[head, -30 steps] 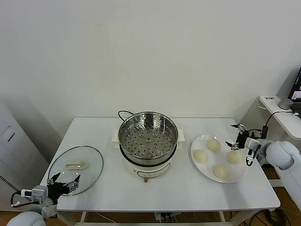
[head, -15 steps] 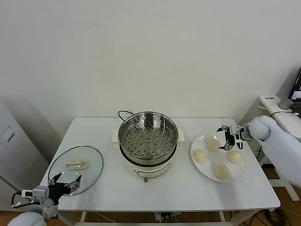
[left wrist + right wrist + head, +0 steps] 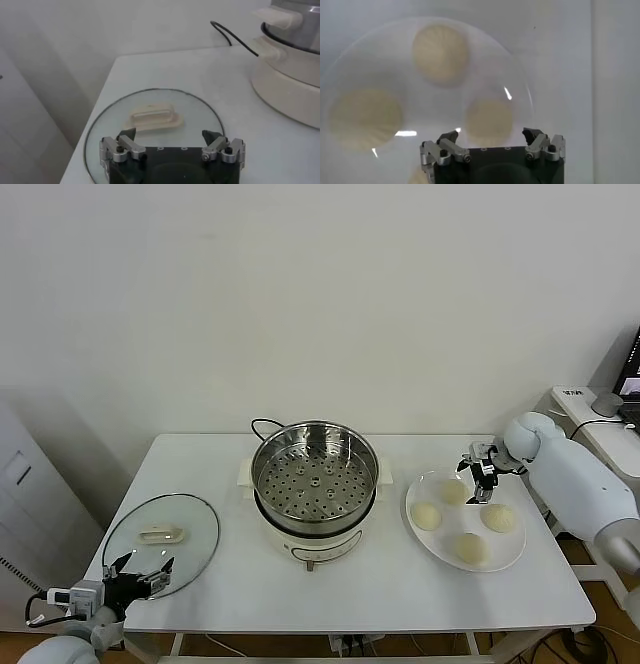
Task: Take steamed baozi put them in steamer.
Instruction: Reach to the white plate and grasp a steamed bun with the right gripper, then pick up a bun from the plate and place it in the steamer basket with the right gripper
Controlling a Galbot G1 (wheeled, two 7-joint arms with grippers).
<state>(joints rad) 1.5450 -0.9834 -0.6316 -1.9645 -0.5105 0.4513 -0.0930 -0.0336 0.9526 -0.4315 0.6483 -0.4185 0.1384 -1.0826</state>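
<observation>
Several pale baozi (image 3: pixel 454 492) lie on a white plate (image 3: pixel 512 546) to the right of the steamer (image 3: pixel 315 479), whose steel basket holds nothing. My right gripper (image 3: pixel 483 470) hovers open over the far side of the plate. In the right wrist view it (image 3: pixel 490 136) stands just above one baozi (image 3: pixel 489 120), with others (image 3: pixel 440 52) spread over the plate (image 3: pixel 410 90). My left gripper (image 3: pixel 140 575) waits open at the table's front left corner, over the near edge of the glass lid (image 3: pixel 155 100).
The round glass lid (image 3: pixel 160 532) with its white handle lies flat to the left of the steamer. A black cord (image 3: pixel 262 424) runs behind the pot. A side desk (image 3: pixel 600 429) stands close to the table's right end.
My right gripper has swung in from the plate's right edge to above the plate's far side, staying open. The left arm has not moved.
</observation>
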